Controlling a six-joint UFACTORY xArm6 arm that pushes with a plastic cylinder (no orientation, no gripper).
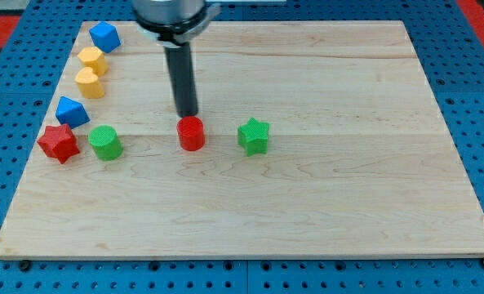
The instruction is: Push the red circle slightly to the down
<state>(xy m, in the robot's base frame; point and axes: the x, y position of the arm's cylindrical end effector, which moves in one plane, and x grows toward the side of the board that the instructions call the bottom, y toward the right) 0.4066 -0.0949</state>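
Note:
The red circle (192,133) stands on the wooden board (323,204), a little left of the board's middle. My tip (188,113) sits just above the red circle in the view, at its top edge, touching or nearly touching it. The dark rod rises straight up from there to the arm at the view's top.
A green star (254,136) lies right of the red circle. A green circle (106,142) and a red star (59,143) lie to its left. Along the left edge sit a blue block (72,111), a yellow heart (90,82), a yellow block (91,60) and another blue block (104,36).

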